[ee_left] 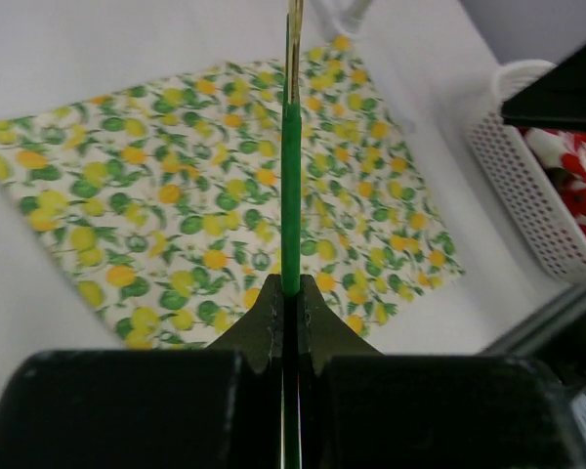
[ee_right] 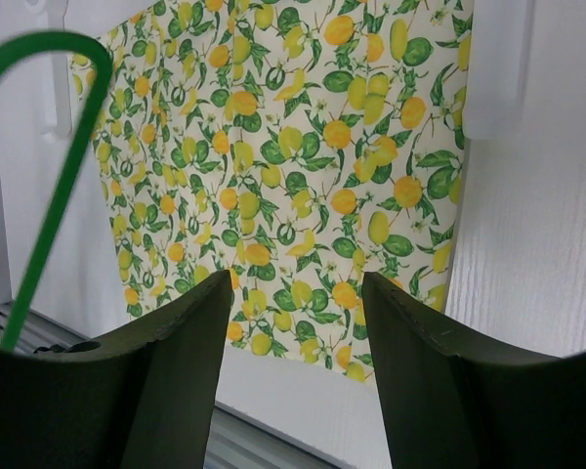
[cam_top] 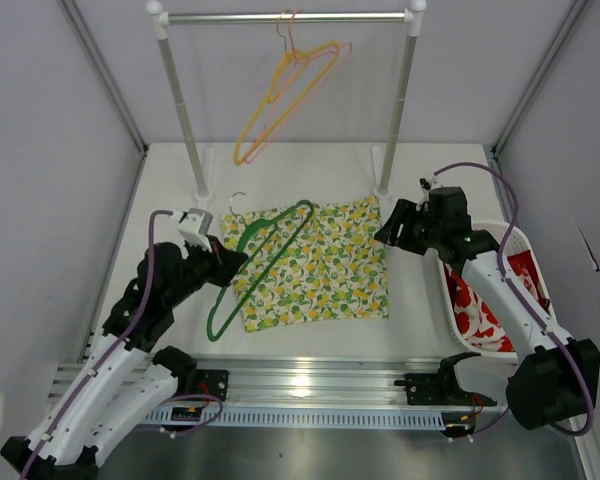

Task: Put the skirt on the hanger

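A lemon-print skirt [cam_top: 315, 262] lies flat on the white table, also filling the left wrist view [ee_left: 176, 195] and the right wrist view [ee_right: 293, 166]. A green hanger [cam_top: 263, 262] is held above its left part. My left gripper [cam_top: 228, 262] is shut on the hanger's shoulder. My right gripper [cam_top: 388, 232] hovers open over the skirt's right edge, with nothing between its fingers [ee_right: 181, 342]. The hanger's curved end [ee_right: 49, 147] shows at the left of the right wrist view.
A clothes rail [cam_top: 285, 17] stands at the back with yellow and pink hangers [cam_top: 280, 100] on it. A white basket [cam_top: 495, 290] with red-and-white cloth sits at the right, close to my right arm. The rail's posts [cam_top: 388, 150] stand just behind the skirt.
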